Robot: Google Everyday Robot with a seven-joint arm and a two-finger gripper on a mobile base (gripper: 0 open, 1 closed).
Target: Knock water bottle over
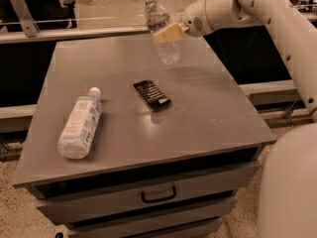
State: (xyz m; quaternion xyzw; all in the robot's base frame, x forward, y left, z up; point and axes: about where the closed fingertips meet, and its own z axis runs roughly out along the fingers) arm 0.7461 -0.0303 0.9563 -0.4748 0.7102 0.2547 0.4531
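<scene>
The water bottle [161, 28] is slim and clear with a white cap. It is held near the far edge of the grey table [208, 113], tilted with its cap leaning left and its base raised off the tabletop. My gripper [167, 32] reaches in from the right on the white arm [257, 9]. Its tan tip lies against the middle of the bottle, in front of it.
A fatter bottle [79, 124] with a pale blue-white label lies on its side at the front left. A black packet [152, 94] lies flat at mid-table. Drawers with a handle [158, 195] sit below the front edge. My white body [290, 182] fills the lower right.
</scene>
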